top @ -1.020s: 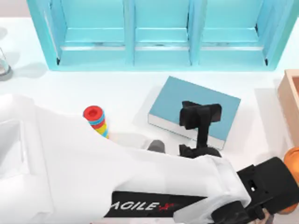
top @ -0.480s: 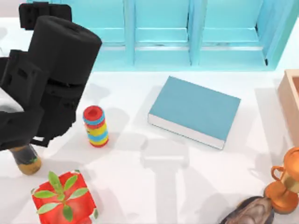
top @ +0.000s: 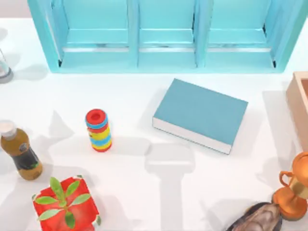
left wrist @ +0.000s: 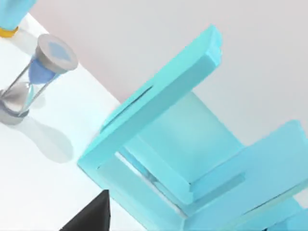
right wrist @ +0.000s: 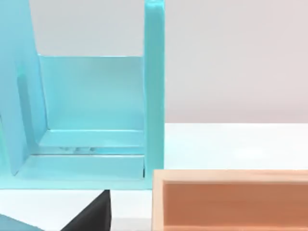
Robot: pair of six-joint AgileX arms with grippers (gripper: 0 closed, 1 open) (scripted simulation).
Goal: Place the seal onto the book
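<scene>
The book point(top: 199, 114) is a thick teal-blue hardcover lying flat right of the table's centre, white page edges toward the front. Its cover is bare. The seal is out of view. A dark part of my left gripper point(left wrist: 91, 219) shows in the left wrist view, which looks at the shelf's left end and an hourglass. A dark part of my right gripper point(right wrist: 91, 214) shows in the right wrist view, facing the shelf's right end over a wooden box.
A turquoise shelf unit point(top: 163, 33) spans the back. A ring stack point(top: 98, 130), bottle point(top: 19, 156), red plant pot point(top: 65, 204) and hourglass point(top: 4, 67) stand at the left. A wooden box point(top: 298, 101), copper trophy point(top: 293, 190) and dark glossy oval thing point(top: 257, 219) are at the right.
An arm that covered the front of the table, its gripper over the book, swung away to the left and left the top view. The bottle, plant pot and trophy came into sight.
</scene>
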